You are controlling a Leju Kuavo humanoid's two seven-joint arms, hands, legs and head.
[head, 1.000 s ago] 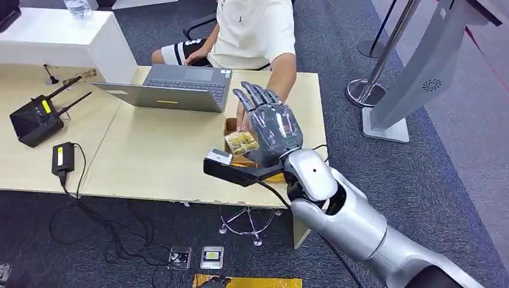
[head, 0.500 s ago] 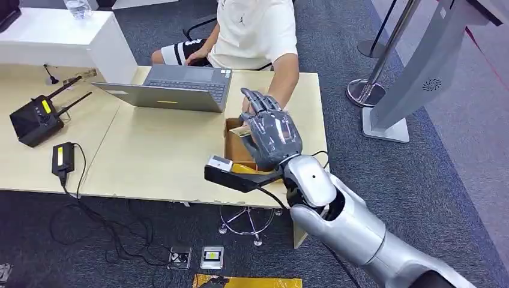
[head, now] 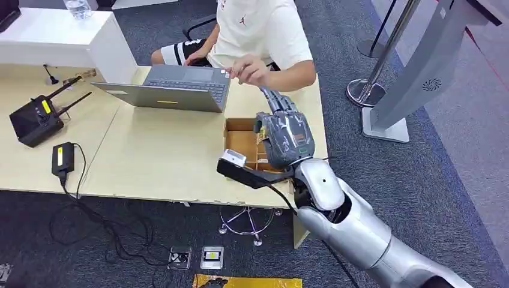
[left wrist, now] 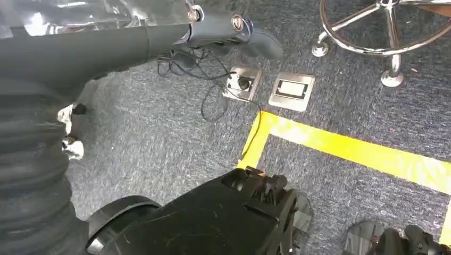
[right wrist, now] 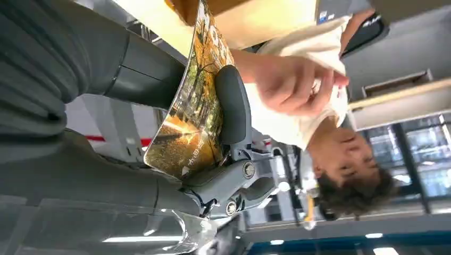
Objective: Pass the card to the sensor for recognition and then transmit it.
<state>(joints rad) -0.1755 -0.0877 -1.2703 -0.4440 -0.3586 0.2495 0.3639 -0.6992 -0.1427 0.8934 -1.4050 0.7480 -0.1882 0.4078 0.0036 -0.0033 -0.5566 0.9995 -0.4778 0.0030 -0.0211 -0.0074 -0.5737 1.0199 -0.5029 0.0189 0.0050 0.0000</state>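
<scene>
right hand (head: pixel 282 135) pinches card (right wrist: pixel 191 114) above cardboard box (head: pixel 240 141) at counter's (head: pixel 156 162) right edge | left hand (left wrist: pixel 223 29) hangs over carpet, grip unclear | person's hand (head: pixel 247 71) near laptop (head: pixel 174 87)

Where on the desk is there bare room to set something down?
The widest free patch of the desk lies between the laptop, the black charger and the cardboard box. It is crowded around the box, where the right hand holds the card.
</scene>
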